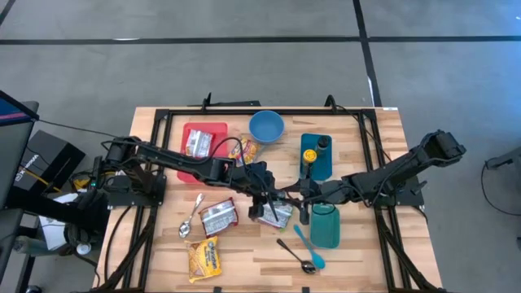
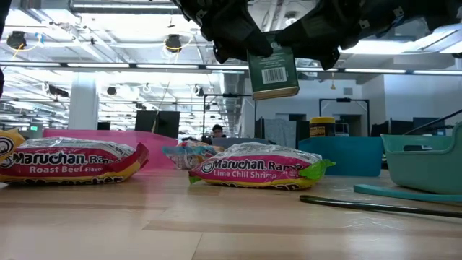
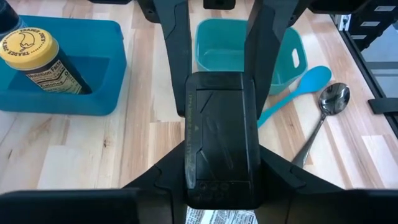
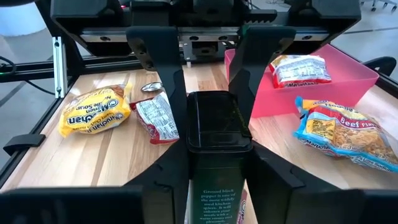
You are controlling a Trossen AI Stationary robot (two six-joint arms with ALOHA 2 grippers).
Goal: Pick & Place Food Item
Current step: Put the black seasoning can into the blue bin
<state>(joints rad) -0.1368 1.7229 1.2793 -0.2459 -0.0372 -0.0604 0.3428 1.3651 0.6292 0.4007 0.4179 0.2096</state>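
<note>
Open-plan lab or office: exposed ceiling ducts point(image 2: 108, 9) and strip lights, rows of monitors point(image 2: 157, 121), grey concrete floor point(image 1: 244, 73), framed wooden surface point(image 1: 244, 260) with mounted arms.

A pepper tin point(image 2: 273, 72) hangs above the middle of the desk point(image 1: 244, 260), held between the left gripper point(image 1: 262, 194) and right gripper point(image 1: 295, 195), which meet there. Below it lies a lime chili shrimp ramen packet point(image 2: 256, 167), with a roast beef ramen packet point(image 2: 68, 160) to its left. A bin point(image 1: 326, 225) sits to the right, a spatula point(image 1: 308, 248) and spoon point(image 1: 296, 255) in front of it.
</note>
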